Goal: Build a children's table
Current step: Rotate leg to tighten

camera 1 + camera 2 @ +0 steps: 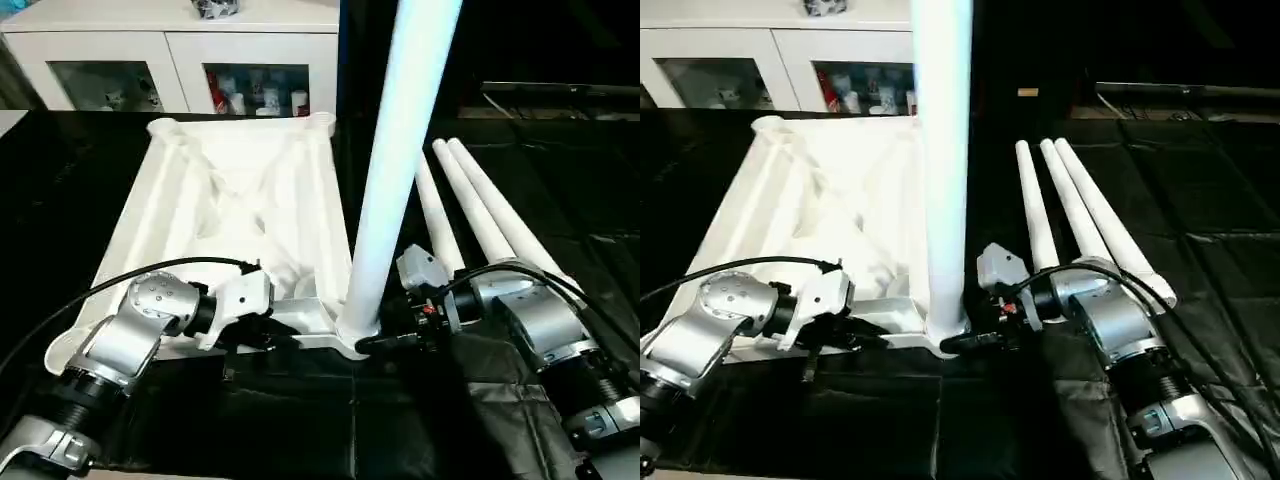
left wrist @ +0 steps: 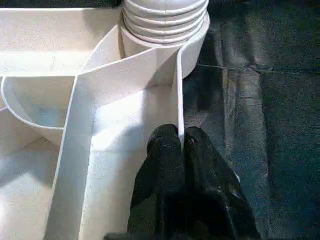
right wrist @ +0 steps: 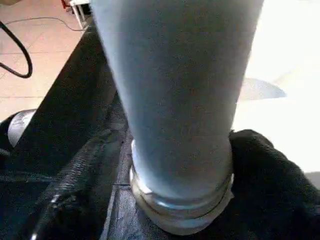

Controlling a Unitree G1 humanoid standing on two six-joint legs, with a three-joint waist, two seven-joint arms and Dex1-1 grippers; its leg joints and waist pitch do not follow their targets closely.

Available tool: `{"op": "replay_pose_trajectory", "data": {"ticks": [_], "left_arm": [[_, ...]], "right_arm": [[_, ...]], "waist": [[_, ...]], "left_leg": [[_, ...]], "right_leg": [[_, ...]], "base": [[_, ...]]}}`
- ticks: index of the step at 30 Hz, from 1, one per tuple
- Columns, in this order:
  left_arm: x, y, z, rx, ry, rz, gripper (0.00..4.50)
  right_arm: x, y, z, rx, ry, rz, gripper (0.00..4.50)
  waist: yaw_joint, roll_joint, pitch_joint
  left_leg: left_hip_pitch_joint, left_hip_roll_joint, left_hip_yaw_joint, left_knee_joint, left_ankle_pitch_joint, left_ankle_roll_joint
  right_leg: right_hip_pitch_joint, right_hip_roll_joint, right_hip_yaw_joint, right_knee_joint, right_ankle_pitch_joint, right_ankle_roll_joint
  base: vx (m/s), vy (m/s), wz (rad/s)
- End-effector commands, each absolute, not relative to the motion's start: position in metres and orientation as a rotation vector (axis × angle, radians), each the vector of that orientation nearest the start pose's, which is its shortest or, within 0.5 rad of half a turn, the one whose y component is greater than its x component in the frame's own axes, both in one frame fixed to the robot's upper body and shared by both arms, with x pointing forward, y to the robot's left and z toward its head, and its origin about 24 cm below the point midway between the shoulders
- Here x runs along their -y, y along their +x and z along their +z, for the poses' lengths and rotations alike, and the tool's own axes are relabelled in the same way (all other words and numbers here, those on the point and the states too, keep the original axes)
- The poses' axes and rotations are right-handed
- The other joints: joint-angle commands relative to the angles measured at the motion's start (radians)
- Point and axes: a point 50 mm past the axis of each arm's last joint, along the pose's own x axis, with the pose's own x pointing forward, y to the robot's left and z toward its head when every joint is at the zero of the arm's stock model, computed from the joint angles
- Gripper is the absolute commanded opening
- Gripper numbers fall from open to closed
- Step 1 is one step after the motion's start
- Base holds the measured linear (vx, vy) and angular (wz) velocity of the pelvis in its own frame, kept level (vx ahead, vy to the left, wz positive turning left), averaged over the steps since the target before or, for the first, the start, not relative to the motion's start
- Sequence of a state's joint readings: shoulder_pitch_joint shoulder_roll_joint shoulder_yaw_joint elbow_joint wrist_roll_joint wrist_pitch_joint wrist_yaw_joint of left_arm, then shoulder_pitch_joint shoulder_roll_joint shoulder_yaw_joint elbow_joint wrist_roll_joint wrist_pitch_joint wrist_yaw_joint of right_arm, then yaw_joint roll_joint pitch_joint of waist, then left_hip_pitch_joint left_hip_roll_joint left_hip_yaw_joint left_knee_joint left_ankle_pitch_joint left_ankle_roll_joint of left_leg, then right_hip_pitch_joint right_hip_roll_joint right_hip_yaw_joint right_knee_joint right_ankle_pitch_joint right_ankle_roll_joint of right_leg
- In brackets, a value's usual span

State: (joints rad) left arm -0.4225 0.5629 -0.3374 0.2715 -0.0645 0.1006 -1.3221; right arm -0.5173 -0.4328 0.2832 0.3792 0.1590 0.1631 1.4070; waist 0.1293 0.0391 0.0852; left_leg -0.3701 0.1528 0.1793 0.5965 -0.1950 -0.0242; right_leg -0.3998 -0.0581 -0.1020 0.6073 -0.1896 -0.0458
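Observation:
The children's table top lies upside down on black cloth, ribbed underside up. One white leg stands upright in its near right corner socket. My left gripper is shut on the thin rim wall of the top, close to that socket. My right gripper straddles the foot of the upright leg. One of its black fingers lies against the leg and the other stands close beside it. Three more legs lie side by side on the cloth to the right.
A white glass-door cabinet stands behind the table top. Black cloth covers the work surface in front and to the right. A black cable loops over my left forearm.

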Motion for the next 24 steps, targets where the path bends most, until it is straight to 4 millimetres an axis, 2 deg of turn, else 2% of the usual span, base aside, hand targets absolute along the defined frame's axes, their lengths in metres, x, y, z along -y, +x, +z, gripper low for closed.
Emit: {"op": "replay_pose_trajectory", "data": {"ticks": [1,6,13,17,20,21,23,24], "left_arm": [[-0.153,0.274,0.058,-0.462,0.521,-1.554,0.0],[-0.153,0.274,0.057,-0.462,0.518,-1.555,0.0],[-0.154,0.275,0.055,-0.466,0.493,-1.525,0.0],[-0.151,0.28,0.056,-0.448,0.426,-1.432,0.0],[-0.144,0.287,0.058,-0.426,0.364,-1.307,0.0],[-0.14,0.289,0.06,-0.415,0.322,-1.252,0.0],[-0.133,0.291,0.062,-0.401,0.271,-1.195,0.0],[-0.126,0.291,0.064,-0.394,0.212,-1.141,0.0]], "right_arm": [[0.132,0.294,0.074,-0.355,-0.279,1.588,3.25],[0.131,0.294,0.074,-0.36,-0.269,1.594,2.75],[0.128,0.288,0.068,-0.392,-0.237,1.616,2.6],[0.119,0.287,0.061,-0.392,-0.193,1.536,2.59],[0.105,0.295,0.055,-0.382,-0.141,1.357,2.59],[0.097,0.299,0.052,-0.382,-0.108,1.28,2.59],[0.087,0.302,0.049,-0.393,-0.079,1.217,2.59],[0.075,0.303,0.046,-0.403,-0.063,1.157,2.59]], "waist": [[-0.003,-0.007,-0.069],[0.002,-0.006,-0.071],[0.004,-0.007,-0.069],[0.004,-0.007,-0.067],[-0.003,-0.006,-0.058],[-0.013,-0.006,-0.055],[-0.03,-0.007,-0.054],[-0.043,-0.009,-0.049]], "left_leg": [[0.01,0.093,-0.036,-0.066,-0.125,0.094],[0.011,0.094,-0.036,-0.064,-0.117,0.096],[0.011,0.094,-0.036,-0.065,-0.12,0.095],[0.011,0.094,-0.035,-0.066,-0.123,0.093],[0.016,0.092,-0.038,-0.072,-0.178,0.06],[0.015,0.092,-0.043,-0.077,-0.196,0.038],[0.011,0.09,-0.048,-0.081,-0.221,0.016],[0.01,0.087,-0.048,-0.081,-0.231,0.012]], "right_leg": [[0.052,-0.115,0.076,-0.076,-0.232,-0.188],[0.052,-0.115,0.076,-0.074,-0.216,-0.191],[0.051,-0.115,0.075,-0.075,-0.227,-0.188],[0.051,-0.116,0.076,-0.077,-0.237,-0.186],[0.047,-0.118,0.076,-0.091,-0.349,-0.163],[0.049,-0.118,0.075,-0.092,-0.384,-0.158],[0.055,-0.122,0.073,-0.096,-0.431,-0.141],[0.052,-0.12,0.072,-0.1,-0.457,-0.135]], "base": [[0.0,0.0,0.0],[0.0,0.0,0.0],[0.0,0.0,0.0],[0.0,0.0,0.0],[0.0,0.0,0.0],[0.0,0.0,0.0],[0.0,0.0,0.0],[0.0,0.0,0.0]]}}
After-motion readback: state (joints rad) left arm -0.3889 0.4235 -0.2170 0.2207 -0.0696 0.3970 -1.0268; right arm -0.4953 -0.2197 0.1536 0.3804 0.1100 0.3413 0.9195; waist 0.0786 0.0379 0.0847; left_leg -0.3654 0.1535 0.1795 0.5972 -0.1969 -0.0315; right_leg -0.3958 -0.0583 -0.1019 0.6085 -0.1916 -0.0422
